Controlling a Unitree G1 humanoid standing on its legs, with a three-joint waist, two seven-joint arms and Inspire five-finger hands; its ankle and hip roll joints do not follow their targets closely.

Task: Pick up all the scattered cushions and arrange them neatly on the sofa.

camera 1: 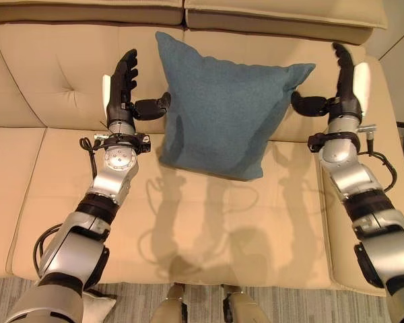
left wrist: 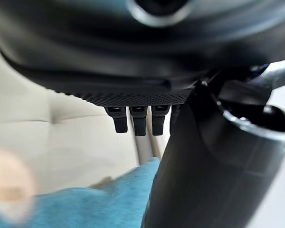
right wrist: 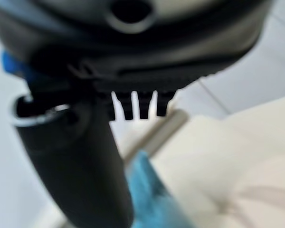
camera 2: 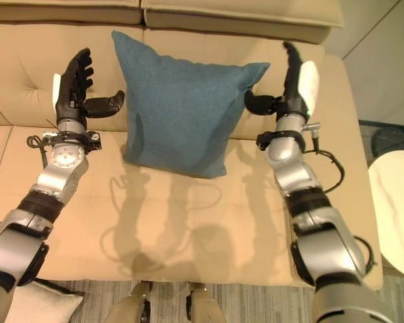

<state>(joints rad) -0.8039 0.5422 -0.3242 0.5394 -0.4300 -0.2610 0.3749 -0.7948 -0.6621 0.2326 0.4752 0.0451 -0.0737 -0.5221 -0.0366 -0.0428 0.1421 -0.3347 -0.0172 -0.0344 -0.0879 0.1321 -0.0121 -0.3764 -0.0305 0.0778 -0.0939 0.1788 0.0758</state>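
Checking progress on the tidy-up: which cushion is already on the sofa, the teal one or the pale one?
The teal cushion, leaning against the sofa backrest. The pale cushion lies on the floor.

- Teal cushion (camera 1: 222,114): matt woven cloth, slightly coarse.
- Beige sofa (camera 1: 67,74): smooth, matt upholstery, tufted backrest.
- Left robot hand (camera 1: 124,87): dark matt plastic.

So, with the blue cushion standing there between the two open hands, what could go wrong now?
The blue cushion leans on the sofa backrest, one lower corner past the seat seam; it may slump forward. The left hand and right hand are open beside it, thumbs near its edges; pulling back could snag and tip it. A pale cushion lies on the floor, unplaced.
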